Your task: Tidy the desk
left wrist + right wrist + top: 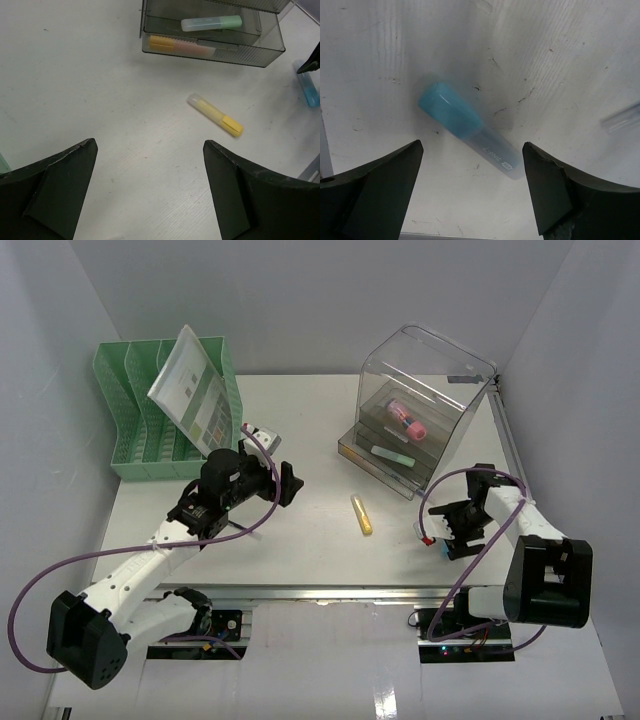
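Right gripper (pixel 471 155) hovers, jaws wide, over the blue highlighter (pixel 462 125) on the desk (pixel 300 550), near-right of centre; I'd turn the wrist to square the jaws across its slanted barrel, then descend; left gripper (pixel 150 165) hangs wide and empty, just left of centre.

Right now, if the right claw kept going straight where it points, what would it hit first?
Most likely the blue highlighter lying on the desk, right between the right gripper's open fingers; how far off is unclear.
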You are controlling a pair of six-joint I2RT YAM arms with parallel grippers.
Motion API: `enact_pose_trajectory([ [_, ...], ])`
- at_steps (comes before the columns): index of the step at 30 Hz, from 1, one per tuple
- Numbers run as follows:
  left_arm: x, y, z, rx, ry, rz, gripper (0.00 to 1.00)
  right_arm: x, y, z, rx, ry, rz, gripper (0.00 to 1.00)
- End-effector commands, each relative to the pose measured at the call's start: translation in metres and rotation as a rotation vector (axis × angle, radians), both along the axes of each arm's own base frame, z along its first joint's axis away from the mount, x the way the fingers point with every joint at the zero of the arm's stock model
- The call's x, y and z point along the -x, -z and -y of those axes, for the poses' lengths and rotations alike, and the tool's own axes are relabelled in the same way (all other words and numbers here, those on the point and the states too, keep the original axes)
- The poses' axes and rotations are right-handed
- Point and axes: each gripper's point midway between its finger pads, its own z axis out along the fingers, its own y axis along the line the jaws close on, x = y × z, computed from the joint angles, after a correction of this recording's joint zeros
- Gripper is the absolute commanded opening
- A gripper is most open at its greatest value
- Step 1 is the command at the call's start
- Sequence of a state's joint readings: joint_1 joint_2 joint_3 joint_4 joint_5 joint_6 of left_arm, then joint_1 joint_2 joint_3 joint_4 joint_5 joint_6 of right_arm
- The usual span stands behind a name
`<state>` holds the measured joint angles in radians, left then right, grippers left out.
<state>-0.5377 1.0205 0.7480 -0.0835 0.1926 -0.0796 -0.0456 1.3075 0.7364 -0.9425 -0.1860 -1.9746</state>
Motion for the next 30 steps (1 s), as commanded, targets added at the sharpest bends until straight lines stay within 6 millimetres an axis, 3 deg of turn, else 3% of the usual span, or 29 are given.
enact_pose_trajectory([
  [1, -0.004, -0.004, -0.015, -0.039, -0.059, 0.041, 0.98, -0.030, 0.001, -0.007, 0.010, -0.300, 0.102, 0.85],
  [10, -0.006, -0.003, -0.020, -0.052, -0.085, 0.045, 0.98, -0.023, 0.018, -0.014, -0.011, -0.241, -0.009, 0.55],
  [17, -0.006, -0.003, -0.019, -0.049, -0.078, 0.046, 0.98, -0.019, 0.017, -0.045, -0.119, -0.201, -0.018, 0.35],
  [20, -0.003, -0.002, -0.014, -0.039, -0.046, 0.038, 0.98, -0.023, 0.008, -0.068, -0.176, -0.159, -0.002, 0.25],
  [22, 0.002, -0.002, -0.006, -0.022, 0.000, 0.032, 0.98, -0.026, -0.009, -0.089, -0.239, -0.077, 0.001, 0.08],
  [26, 0.013, -0.002, 0.008, 0.013, 0.099, 0.008, 0.98, -0.024, -0.065, -0.156, -0.442, 0.080, -0.001, 0.08],
  [30, 0.019, 0.002, 0.017, 0.042, 0.138, -0.033, 0.98, -0.041, -0.137, -0.212, -0.638, 0.259, 0.000, 0.08],
])
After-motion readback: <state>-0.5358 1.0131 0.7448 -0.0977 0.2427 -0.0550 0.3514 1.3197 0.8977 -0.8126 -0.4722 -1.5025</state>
